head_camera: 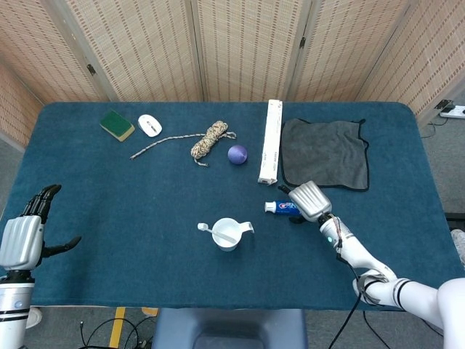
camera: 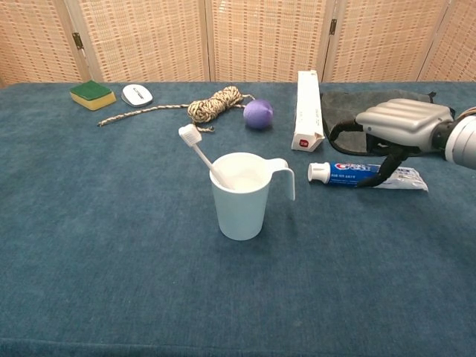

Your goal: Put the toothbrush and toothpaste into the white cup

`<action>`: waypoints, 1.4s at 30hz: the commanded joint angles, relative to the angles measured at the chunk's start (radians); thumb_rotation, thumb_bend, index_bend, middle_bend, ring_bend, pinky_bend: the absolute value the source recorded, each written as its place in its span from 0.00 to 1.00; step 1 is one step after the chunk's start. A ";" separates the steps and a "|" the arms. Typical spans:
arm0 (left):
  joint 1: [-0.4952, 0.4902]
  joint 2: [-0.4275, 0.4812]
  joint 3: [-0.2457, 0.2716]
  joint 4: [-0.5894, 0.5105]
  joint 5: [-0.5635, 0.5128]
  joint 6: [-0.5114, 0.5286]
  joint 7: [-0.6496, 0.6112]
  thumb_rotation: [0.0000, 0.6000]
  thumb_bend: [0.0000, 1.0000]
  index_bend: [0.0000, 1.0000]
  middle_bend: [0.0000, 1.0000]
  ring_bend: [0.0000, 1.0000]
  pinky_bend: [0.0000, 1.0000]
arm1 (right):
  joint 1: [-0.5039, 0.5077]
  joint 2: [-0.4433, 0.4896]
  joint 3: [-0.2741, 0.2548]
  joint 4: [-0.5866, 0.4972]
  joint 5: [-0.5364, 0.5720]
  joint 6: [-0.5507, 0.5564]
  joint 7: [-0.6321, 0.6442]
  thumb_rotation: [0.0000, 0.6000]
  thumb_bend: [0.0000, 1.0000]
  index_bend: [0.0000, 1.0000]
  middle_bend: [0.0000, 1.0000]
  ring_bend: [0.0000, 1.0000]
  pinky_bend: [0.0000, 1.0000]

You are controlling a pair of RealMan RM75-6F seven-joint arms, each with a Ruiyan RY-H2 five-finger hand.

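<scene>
The white cup (head_camera: 227, 234) (camera: 242, 195) stands near the table's front middle, handle to the right. The toothbrush (camera: 199, 152) (head_camera: 211, 230) leans inside it, head up and to the left. The blue and white toothpaste tube (camera: 370, 175) (head_camera: 280, 207) lies flat to the right of the cup, cap toward it. My right hand (camera: 398, 130) (head_camera: 309, 201) hovers palm-down right over the tube, fingers curled downward around it; the thumb tip reaches the tube's near side. Whether it grips the tube does not show. My left hand (head_camera: 25, 231) is at the table's front left edge, fingers apart, holding nothing.
Behind the tube lie a long white box (head_camera: 270, 140) and a grey cloth (head_camera: 324, 153). Farther back are a purple ball (head_camera: 237, 153), a coiled rope (head_camera: 208, 139), a white mouse-shaped object (head_camera: 150, 125) and a green-yellow sponge (head_camera: 116, 124).
</scene>
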 commanded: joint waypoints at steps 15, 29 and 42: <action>0.006 0.008 0.001 -0.001 0.001 0.004 -0.001 1.00 0.12 0.12 0.15 0.19 0.44 | 0.062 -0.063 0.026 0.005 0.084 -0.101 -0.124 1.00 0.20 0.36 0.96 1.00 0.98; 0.005 0.004 -0.002 0.003 -0.005 0.003 0.004 1.00 0.12 0.12 0.15 0.19 0.44 | 0.048 -0.074 0.027 0.011 0.049 -0.042 -0.069 1.00 0.34 0.61 0.96 1.00 0.98; 0.003 0.005 -0.003 -0.008 0.000 0.004 0.014 1.00 0.12 0.12 0.15 0.19 0.44 | -0.012 -0.007 0.055 -0.107 -0.143 0.243 0.222 1.00 0.39 0.67 0.97 1.00 0.98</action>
